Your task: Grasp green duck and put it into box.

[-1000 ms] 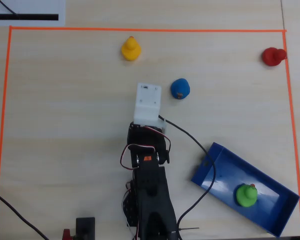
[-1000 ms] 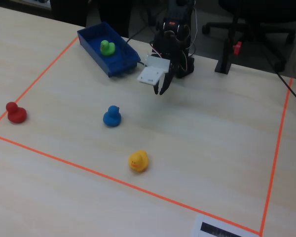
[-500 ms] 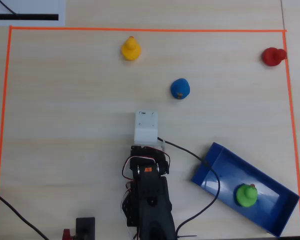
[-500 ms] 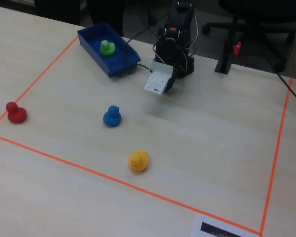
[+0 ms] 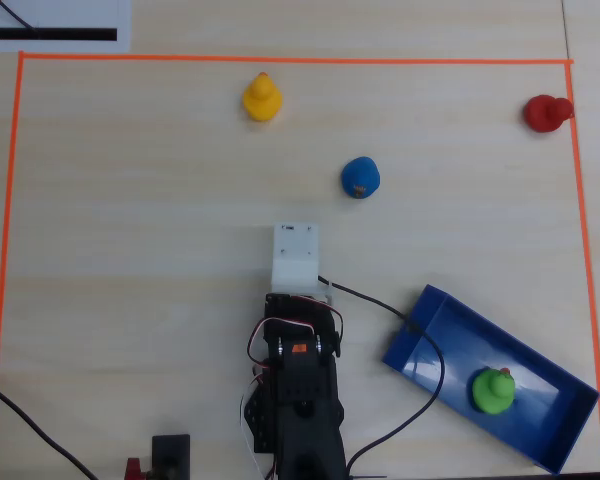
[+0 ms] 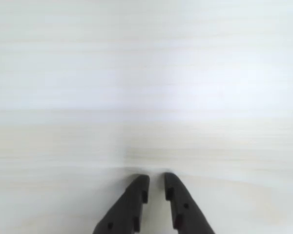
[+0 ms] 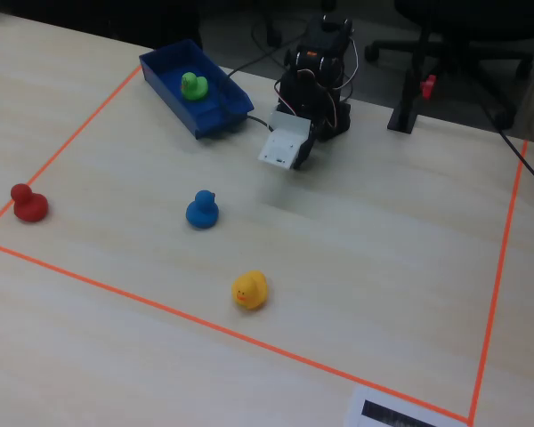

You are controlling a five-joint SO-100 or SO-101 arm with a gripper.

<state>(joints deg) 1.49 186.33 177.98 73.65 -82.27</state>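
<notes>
The small bright green rubber duck point(image 5: 493, 390) sits upright inside the shallow dark blue plastic box point(image 5: 430, 310), near the box's middle, and nothing touches it; the fixed view shows the same point(image 7: 193, 85). Judged from how things lie, the placing step is done and what remains is only for the arm to rest clear of the box.

The black two-finger gripper point(image 6: 155, 180) holds nothing: in the wrist view its fingers stand narrow, a slim gap between the tips, over bare pale wood. In the overhead view the arm point(image 5: 298, 370) is folded near its base, just beside the box's near corner, with a black cable point(image 5: 380, 305) running to that corner.

Away from the box lie 3 other ducks: a blue one point(image 5: 360, 177) nearest, a yellow one point(image 5: 261, 98) farther off, and a red one point(image 5: 546, 112) touching the orange tape border point(image 5: 10, 200). The table point(image 5: 130, 250) on the arm's side opposite the box is open room.
</notes>
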